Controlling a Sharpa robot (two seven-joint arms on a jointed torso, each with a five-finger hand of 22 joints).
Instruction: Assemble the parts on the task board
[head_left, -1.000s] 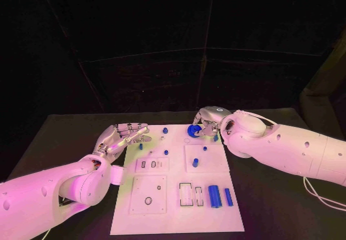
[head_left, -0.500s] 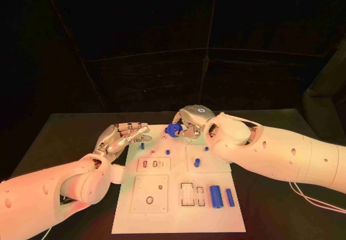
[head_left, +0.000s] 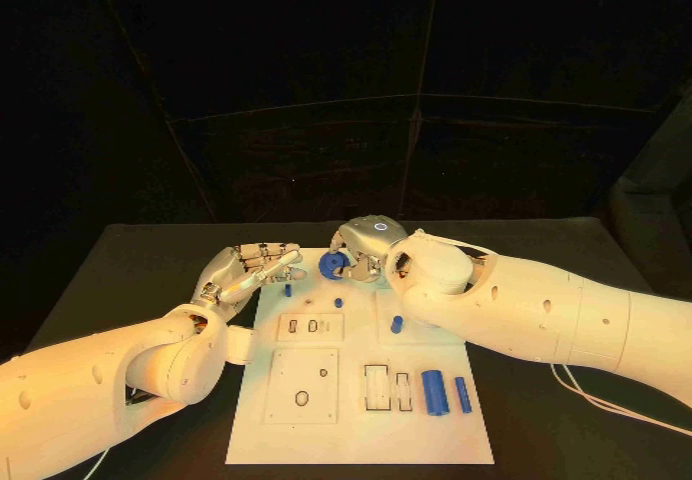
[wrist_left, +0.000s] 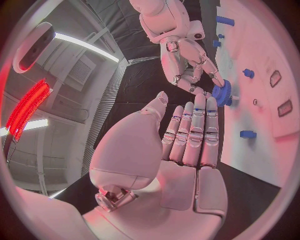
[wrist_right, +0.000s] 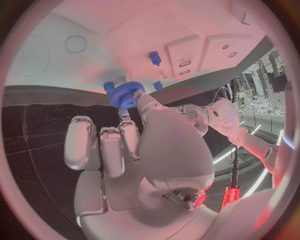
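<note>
Two hands meet over the far end of the task board (head_left: 274, 420): the right hand (head_left: 364, 245) pinches a blue gear (head_left: 333, 265) at its fingertips, while the left hand (head_left: 248, 270) lies flat and empty beside it, fingers straight and pressed together, their tips just short of the gear. Beyond those fingertips a few small blue pegs (head_left: 339, 302) stand on the board, and in front of the right forearm lie two blue cylinders (head_left: 433, 390) next to rectangular slots (head_left: 375, 387).
</note>
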